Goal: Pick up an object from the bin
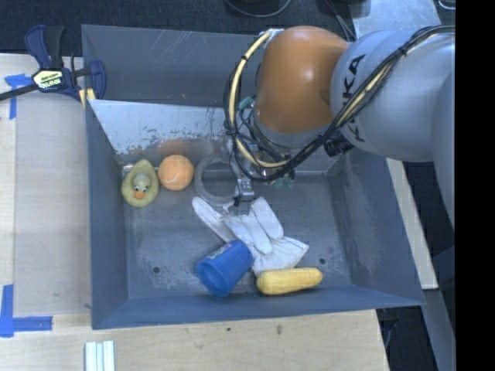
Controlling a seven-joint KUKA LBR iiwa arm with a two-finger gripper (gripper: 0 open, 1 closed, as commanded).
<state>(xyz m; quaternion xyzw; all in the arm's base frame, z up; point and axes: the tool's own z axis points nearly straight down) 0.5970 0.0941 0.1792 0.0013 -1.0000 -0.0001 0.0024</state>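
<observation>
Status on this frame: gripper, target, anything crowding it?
Gripper low over upper end of white glove, bin centre. Clear cup right beside it. Blue cup and yellow corn at the glove's lower end.

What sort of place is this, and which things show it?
Probably a robotics lab grasping station: a robot arm over a grey metal bin of toys: a rubber duck, a blue cup.
</observation>
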